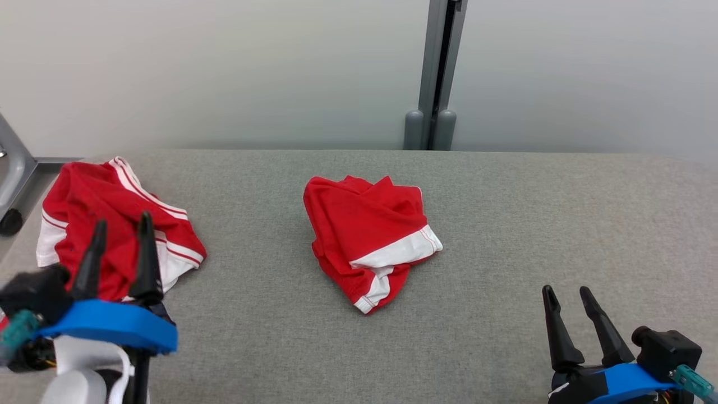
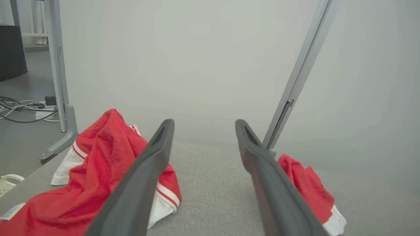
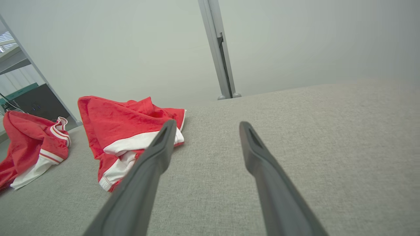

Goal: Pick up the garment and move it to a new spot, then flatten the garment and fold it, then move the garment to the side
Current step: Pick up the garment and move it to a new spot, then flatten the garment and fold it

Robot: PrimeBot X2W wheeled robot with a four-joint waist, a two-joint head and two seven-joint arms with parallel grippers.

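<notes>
Red garment (image 1: 84, 196) lies by the left end effector (image 1: 123, 220), gaping empty like the right end effector (image 1: 565, 290).

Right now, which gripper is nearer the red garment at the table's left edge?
Left. The left gripper is well above the left-edge garment, open, its fingers overlapping it in the head view. The right gripper sits at the table's near right, to the right of the centre garment.

My fingers (image 1: 147, 252) black, mounts (image 1: 112, 332) blue, middle garment (image 1: 359, 224) red with white band, left garment (image 1: 90, 202) red, white-striped, table (image 1: 533, 224) grey
</notes>
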